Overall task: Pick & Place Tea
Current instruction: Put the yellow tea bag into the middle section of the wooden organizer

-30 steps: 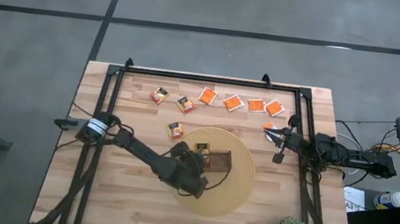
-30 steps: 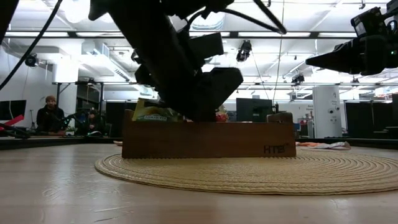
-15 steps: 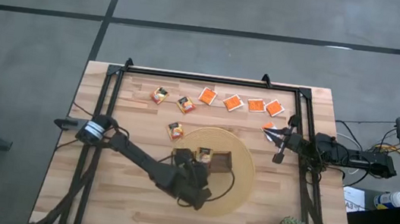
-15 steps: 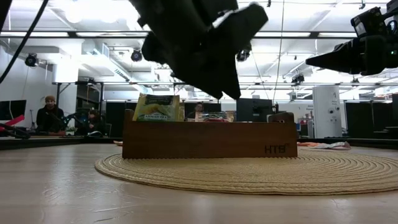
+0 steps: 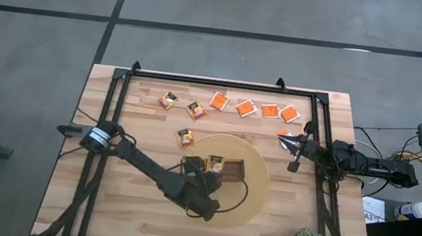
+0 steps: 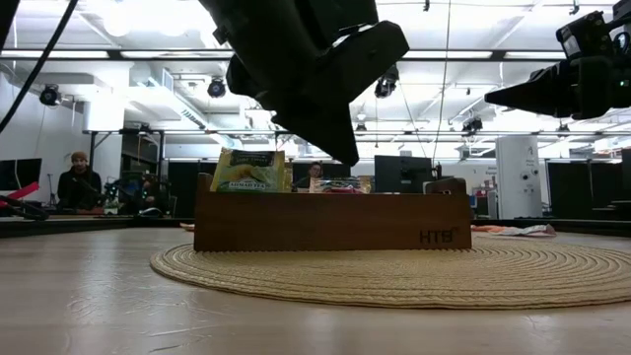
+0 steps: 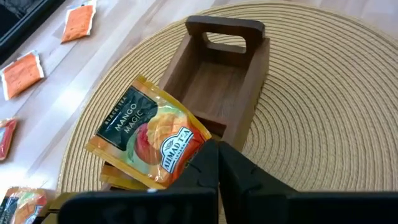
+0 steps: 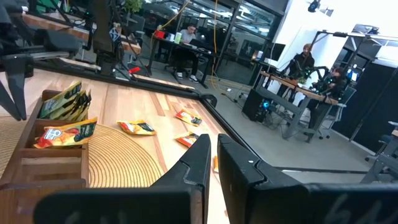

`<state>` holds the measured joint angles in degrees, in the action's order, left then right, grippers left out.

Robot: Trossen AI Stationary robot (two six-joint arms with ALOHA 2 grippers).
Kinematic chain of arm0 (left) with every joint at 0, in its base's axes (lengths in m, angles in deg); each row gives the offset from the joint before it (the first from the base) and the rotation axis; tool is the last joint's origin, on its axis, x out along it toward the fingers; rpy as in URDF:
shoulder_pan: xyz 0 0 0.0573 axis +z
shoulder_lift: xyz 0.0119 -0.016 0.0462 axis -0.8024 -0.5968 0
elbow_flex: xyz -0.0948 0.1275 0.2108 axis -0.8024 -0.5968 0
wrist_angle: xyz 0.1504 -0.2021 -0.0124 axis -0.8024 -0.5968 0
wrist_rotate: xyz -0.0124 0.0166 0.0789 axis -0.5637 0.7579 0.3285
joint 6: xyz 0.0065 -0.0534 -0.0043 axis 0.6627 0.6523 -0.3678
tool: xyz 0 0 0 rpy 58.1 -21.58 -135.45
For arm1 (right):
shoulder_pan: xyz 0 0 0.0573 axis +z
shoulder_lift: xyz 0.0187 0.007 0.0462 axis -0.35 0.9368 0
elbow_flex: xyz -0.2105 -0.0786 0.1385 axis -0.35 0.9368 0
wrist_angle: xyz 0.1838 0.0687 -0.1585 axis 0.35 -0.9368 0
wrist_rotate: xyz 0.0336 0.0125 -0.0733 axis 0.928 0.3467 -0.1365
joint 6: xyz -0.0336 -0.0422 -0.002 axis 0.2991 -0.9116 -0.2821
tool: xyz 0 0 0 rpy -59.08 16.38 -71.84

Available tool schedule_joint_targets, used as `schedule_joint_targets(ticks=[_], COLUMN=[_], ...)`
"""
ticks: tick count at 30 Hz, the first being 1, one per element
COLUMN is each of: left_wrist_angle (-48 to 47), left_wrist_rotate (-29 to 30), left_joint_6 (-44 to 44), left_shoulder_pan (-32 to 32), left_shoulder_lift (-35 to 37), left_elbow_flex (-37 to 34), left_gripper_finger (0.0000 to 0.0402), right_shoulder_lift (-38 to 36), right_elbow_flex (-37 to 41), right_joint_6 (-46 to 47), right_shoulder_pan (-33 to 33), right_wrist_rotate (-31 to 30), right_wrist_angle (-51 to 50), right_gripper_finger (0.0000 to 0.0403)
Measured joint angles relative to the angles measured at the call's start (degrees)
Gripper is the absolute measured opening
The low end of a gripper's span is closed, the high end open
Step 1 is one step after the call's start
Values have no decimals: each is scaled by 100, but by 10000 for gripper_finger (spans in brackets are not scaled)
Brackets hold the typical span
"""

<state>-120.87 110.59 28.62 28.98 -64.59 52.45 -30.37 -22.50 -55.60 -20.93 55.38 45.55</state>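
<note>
flat glossy sachet [image 7: 149, 134] (wooden tray [image 7: 214, 93])

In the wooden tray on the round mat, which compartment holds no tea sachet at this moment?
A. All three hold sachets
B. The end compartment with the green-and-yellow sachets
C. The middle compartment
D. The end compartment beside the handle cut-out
D: in the left wrist view the wooden tray shows bare wood next to its handle cut-out, while the yellow-orange mango sachet lies in the compartment beside it.
</note>
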Motion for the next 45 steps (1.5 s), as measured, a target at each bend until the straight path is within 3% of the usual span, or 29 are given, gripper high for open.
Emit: schedule_joint_targets(ticks=[15, 25, 30, 35, 45], left_wrist_angle=[41, 2046, 1924, 1293, 541], left_wrist_rotate=[-286, -2167, -2760, -2763, -1626], left_joint_6=[-181, -568, -709, -967, -1224], left_shoulder_pan=[403, 1199, 1289, 1198, 768], left_shoulder_lift=[8, 57, 53, 123, 664], left_elbow_flex=[-255, -1351, -1225, -842, -483], left_gripper_finger=[0, 0, 0, 0, 0], right_shoulder_lift=[0, 0, 0, 0, 2], right_elbow_flex=[0, 0, 0, 0, 0], right_joint_6=[1, -1, -1, -1, -1], right_shoulder_pan=[2, 7, 7, 7, 4], right_wrist_rotate=[0, 1, 1, 1, -1], right_wrist_angle=[0, 0, -2, -2, 0], right_gripper_finger=[27, 27, 27, 27, 27])
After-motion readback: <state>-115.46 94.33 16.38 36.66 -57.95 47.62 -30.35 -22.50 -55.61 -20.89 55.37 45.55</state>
